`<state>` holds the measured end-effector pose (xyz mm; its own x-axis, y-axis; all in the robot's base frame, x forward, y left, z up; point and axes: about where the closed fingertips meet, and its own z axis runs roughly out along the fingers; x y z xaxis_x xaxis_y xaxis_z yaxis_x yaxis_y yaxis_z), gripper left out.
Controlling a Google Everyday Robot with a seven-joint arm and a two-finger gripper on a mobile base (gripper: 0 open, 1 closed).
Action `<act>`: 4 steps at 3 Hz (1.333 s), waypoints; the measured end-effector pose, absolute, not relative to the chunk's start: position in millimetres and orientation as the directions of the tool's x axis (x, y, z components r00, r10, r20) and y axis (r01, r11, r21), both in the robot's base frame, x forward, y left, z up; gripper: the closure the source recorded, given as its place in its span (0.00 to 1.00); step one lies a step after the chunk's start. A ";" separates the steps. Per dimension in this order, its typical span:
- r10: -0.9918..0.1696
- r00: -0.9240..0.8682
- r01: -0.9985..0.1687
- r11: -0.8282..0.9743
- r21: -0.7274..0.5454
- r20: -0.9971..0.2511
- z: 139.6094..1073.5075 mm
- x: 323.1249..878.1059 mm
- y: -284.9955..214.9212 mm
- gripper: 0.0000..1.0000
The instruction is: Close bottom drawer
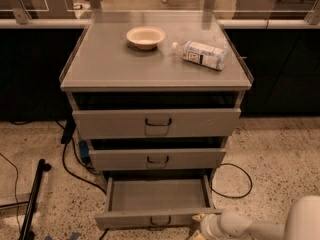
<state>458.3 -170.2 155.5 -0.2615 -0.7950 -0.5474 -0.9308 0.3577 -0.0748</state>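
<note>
While the bottom drawer (157,196) is sitting pulled well out at the near foot of the cabinet, the gripper (196,224) is hanging low at the right end of its front panel (125,218), touching it or just beside it. It's released, not clenched. I'm reading this as the start of the push. Contact is sitting off-centre, right of the handle (160,220), so shoving from there is risking racking the box on its runners. I'm suggesting shifting left toward the handle, then pushing straight toward the far side, level and slow, until the panel is lining up under the middle drawer (157,159). The floor cable (235,181) at right is lying clear of the path.
</note>
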 end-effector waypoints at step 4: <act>-0.839 -0.123 -0.954 0.247 -0.170 -0.531 149.8 588.7 -114.0 0.00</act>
